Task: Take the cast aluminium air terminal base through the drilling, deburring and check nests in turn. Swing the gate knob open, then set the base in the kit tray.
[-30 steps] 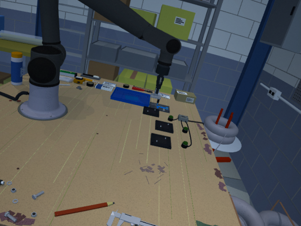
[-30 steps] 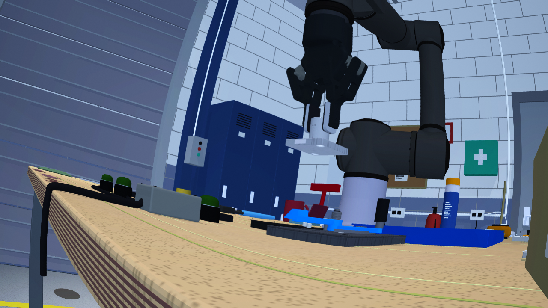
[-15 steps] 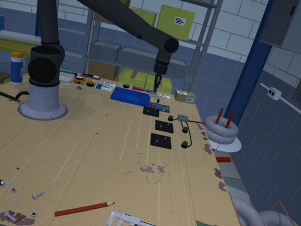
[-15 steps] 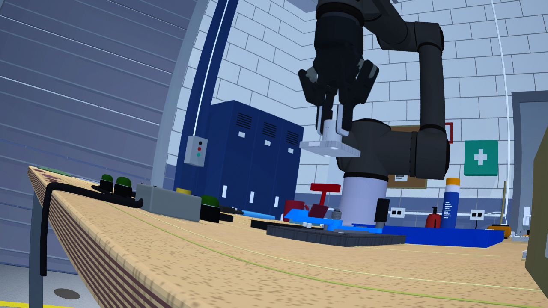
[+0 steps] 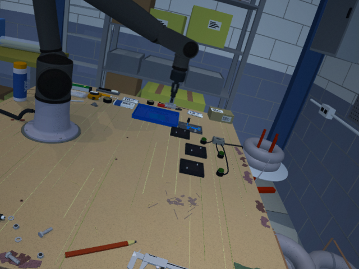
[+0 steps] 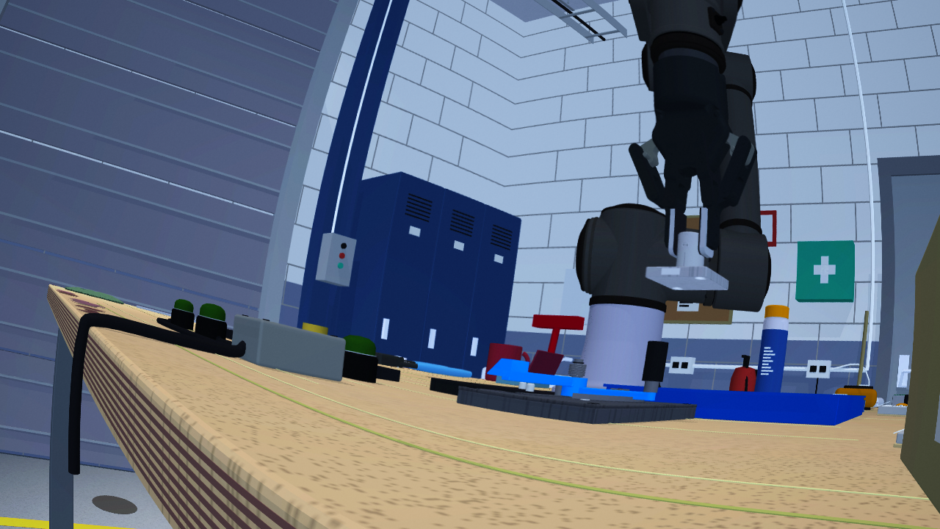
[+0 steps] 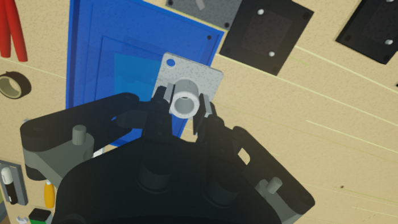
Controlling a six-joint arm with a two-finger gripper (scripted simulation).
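Note:
The cast aluminium base (image 7: 189, 81) hangs in the air above the near edge of the blue kit tray (image 5: 155, 115). My gripper (image 7: 185, 99) is closed on it, one finger on each side of its short round socket, square flange down. The flange (image 6: 687, 277) is level and well clear of the tray (image 6: 756, 403). The gate (image 5: 190, 127), a grey plate with a blue arm and a black knob (image 6: 655, 362), sits just right of the tray. Three black nests (image 5: 180, 133) (image 5: 196, 150) (image 5: 191, 167) run in a row toward the front of the bench, all empty.
The right bench edge lies past three green buttons (image 5: 221, 154) and a grey junction box (image 5: 218, 140) with a black cable. A cardboard box (image 5: 220, 114), tape rolls and small tools line the back. The arm's base (image 5: 51, 121) stands far left.

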